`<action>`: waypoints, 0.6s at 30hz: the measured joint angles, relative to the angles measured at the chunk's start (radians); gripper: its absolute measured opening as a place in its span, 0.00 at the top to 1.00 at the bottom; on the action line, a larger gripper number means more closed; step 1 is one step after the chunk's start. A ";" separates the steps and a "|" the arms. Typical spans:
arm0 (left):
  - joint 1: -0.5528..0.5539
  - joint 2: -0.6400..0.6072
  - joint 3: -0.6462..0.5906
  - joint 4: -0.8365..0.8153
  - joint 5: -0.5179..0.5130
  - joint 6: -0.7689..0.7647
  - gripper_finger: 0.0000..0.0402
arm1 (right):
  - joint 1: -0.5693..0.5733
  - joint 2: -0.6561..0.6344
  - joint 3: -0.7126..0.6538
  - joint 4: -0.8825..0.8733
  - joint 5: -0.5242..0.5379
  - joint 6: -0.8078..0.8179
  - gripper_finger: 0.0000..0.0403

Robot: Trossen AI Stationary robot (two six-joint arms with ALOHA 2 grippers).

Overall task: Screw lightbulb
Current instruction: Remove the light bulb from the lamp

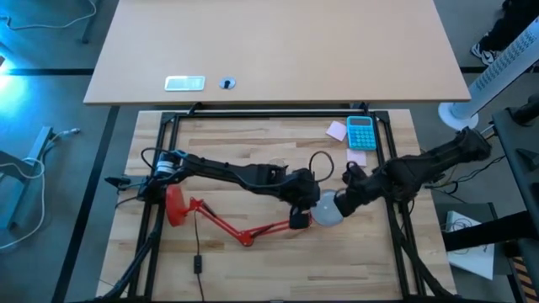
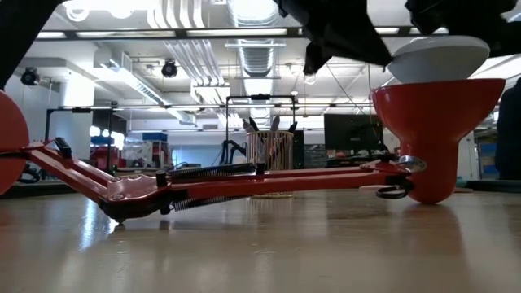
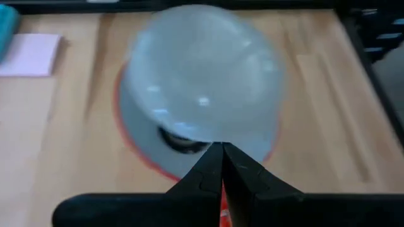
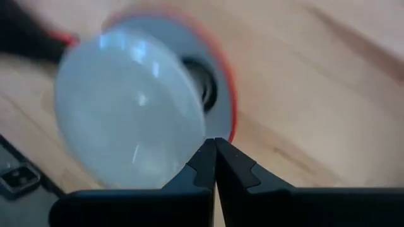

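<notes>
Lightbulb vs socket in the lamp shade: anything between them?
Nothing. In the right wrist view the lightbulb sits in the red lamp shade, its base in the dark socket. The low view shows its dome above the rim.

One lightbulb (image 1: pixel 327 208), one red desk lamp (image 1: pixel 221 217), one teal calculator (image 1: pixel 361 132), two pink sticky notes (image 1: pixel 338 130) and two arm claws, left claw (image 1: pixel 301 220) and right claw (image 1: pixel 342 204), occupy the worktop (image 1: pixel 253 143).
</notes>
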 joint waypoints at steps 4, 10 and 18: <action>-0.026 0.000 0.000 0.009 0.026 -0.010 1.00 | -0.072 -0.032 0.000 0.004 0.029 -0.084 1.00; -0.014 -0.003 0.004 -0.086 0.026 -0.010 1.00 | -0.069 -0.080 0.029 -0.035 -0.001 -0.102 1.00; 0.044 -0.006 0.005 -0.087 0.019 -0.006 1.00 | 0.108 -0.063 0.008 -0.025 -0.090 0.131 1.00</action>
